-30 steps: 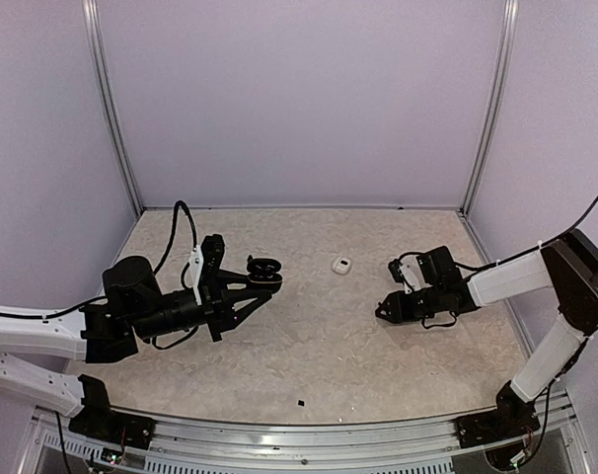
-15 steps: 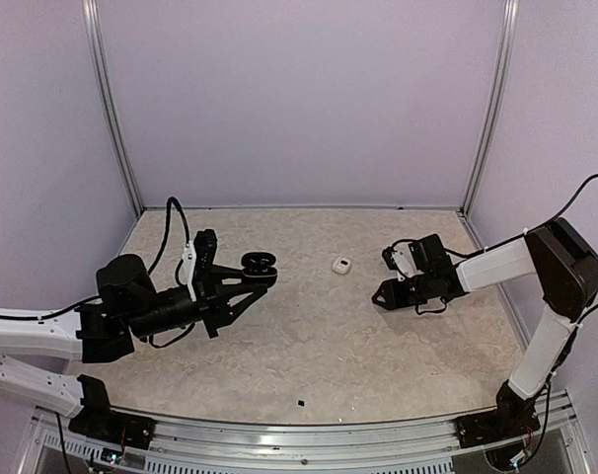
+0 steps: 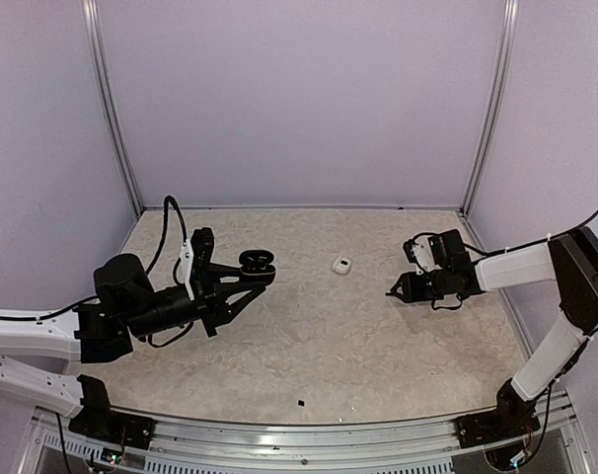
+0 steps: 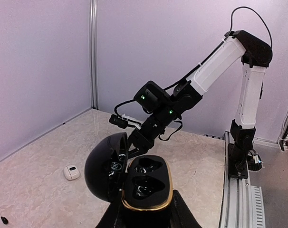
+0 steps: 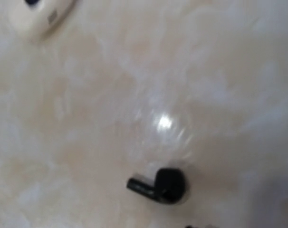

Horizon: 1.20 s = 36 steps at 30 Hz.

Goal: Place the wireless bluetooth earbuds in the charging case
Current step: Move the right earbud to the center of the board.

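The fingers (image 4: pixel 181 217) of the left gripper (image 3: pixel 255 275) are squeezing the charging case (image 4: pixel 143 183) from both sides, at the bottom middle of the left wrist picture. They are holding it up off the table (image 3: pixel 319 355) with its lid swung open to the left. That way the two little holes are facing out, ready for a bud to go in. The holes are looking dark and, I think, empty, but I cannot be sure.

At the bottom left corner of that picture, a tiny black bit (image 4: pixel 4 220) is lying on the table. It is too small to tell what it is. A little farther back, a small white case-like thing is lying at the lower left, well apart from the case. Nothing is touching it.

Farther still, in the middle of the picture, the right gripper (image 4: pixel 134 142) is reaching down toward the table, partly hiding behind the lid. In the right wrist picture, a black earbud (image 5: pixel 160 185) is lying in the lower middle. I think this gripper is hanging low because it is getting ready to pick that bud up. Its fingers are not showing well, so I cannot tell if they are spread or closed.
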Each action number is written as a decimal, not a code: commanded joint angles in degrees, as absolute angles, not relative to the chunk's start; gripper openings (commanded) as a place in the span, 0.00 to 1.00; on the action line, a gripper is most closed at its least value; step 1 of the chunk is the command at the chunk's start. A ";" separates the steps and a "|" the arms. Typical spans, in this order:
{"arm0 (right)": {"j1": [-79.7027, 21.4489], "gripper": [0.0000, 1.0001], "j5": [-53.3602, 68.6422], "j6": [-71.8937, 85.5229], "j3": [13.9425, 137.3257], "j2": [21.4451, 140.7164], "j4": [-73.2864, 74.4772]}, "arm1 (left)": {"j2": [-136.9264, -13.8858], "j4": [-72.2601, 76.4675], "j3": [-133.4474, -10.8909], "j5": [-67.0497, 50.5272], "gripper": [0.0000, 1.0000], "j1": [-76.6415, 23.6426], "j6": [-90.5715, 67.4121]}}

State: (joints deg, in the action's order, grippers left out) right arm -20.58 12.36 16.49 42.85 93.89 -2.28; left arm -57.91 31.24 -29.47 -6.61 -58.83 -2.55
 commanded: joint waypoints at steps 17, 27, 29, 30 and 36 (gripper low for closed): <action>-17.53 0.29 18.29 16.57 47.39 99.38 -2.69 | -56.15 32.14 -28.58 -5.92 0.10 -58.31 -1.85; -18.87 0.22 17.71 14.81 50.67 104.27 -2.89 | -55.75 31.98 -28.39 -5.77 0.10 -58.33 -1.92; -19.01 0.23 17.11 14.50 51.41 105.03 -2.75 | -55.59 31.99 -28.36 -5.80 0.10 -58.34 -1.93; -19.04 0.23 17.17 14.36 51.62 105.18 -2.77 | -55.49 31.99 -28.37 -5.80 0.10 -58.37 -1.93; -19.40 0.23 17.50 12.90 53.39 106.70 -1.85 | -55.80 32.06 -28.53 -6.07 0.10 -58.36 -1.85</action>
